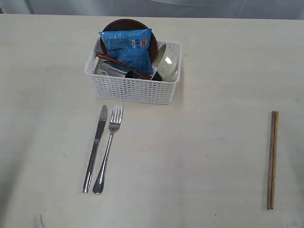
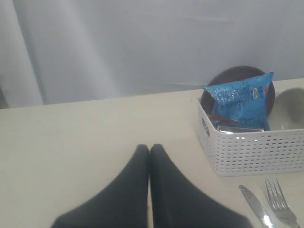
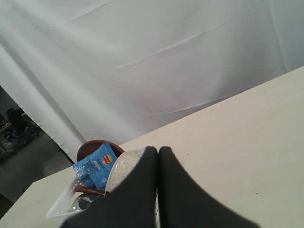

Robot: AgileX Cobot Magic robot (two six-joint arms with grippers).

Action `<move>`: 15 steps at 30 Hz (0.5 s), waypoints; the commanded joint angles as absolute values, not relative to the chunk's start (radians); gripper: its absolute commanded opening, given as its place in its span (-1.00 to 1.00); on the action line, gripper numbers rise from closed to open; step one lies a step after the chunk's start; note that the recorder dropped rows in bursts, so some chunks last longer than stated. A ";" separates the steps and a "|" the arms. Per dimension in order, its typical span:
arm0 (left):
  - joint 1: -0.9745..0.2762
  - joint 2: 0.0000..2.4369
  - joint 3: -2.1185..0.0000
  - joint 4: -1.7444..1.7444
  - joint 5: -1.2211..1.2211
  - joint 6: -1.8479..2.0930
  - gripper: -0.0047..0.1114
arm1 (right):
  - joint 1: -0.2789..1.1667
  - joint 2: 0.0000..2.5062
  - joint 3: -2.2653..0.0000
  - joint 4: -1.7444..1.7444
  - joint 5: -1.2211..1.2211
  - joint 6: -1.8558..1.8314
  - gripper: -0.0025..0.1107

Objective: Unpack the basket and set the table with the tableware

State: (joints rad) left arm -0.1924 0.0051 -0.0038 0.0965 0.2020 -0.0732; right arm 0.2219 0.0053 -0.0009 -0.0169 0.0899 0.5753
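Note:
The white lattice basket (image 1: 135, 88) stands at the back middle of the cream table (image 1: 190, 156). Inside it lean the brown plate (image 1: 124, 23), the pale bowl (image 1: 167, 64), the red-brown spoon (image 1: 121, 64) and a steel cup (image 1: 110, 70). A steel knife (image 1: 96, 147) and fork (image 1: 109, 148) lie side by side in front of the basket. The wooden chopsticks (image 1: 272, 159) rest at the right. Neither arm shows in the exterior view. My left gripper (image 2: 149, 148) is shut and empty, left of the basket (image 2: 251, 152). My right gripper (image 3: 158, 150) is shut and empty, in front of the bowl (image 3: 124, 168).
A blue snack packet (image 1: 129, 47) stands upright in the basket, against the plate. A pale curtain hangs behind the table's far edge.

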 commanded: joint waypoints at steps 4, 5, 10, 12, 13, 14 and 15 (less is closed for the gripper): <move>-0.126 0.000 0.000 0.093 0.212 -0.075 -0.92 | 0.225 0.000 0.000 -0.016 0.087 0.571 -0.96; -0.126 0.000 0.000 0.093 0.212 -0.075 -0.92 | 0.225 0.000 0.000 -0.016 0.087 0.571 -0.96; -0.126 0.000 0.000 0.088 0.212 -0.075 -0.92 | 0.225 0.000 0.000 -0.016 0.087 0.571 -0.96; -0.126 0.000 0.000 0.051 0.212 -0.073 -0.92 | 0.225 0.000 0.000 -0.016 0.087 0.571 -0.96; -0.126 0.000 0.000 0.018 0.212 -0.057 -0.92 | 0.225 0.000 0.000 -0.016 0.087 0.571 -0.96; -0.126 0.000 0.000 -0.019 0.216 -0.026 -0.92 | 0.225 0.000 0.000 -0.016 0.087 0.571 -0.96; -0.126 0.000 0.000 -0.042 0.216 0.008 -0.92 | 0.225 0.000 0.000 -0.016 0.087 0.571 -0.96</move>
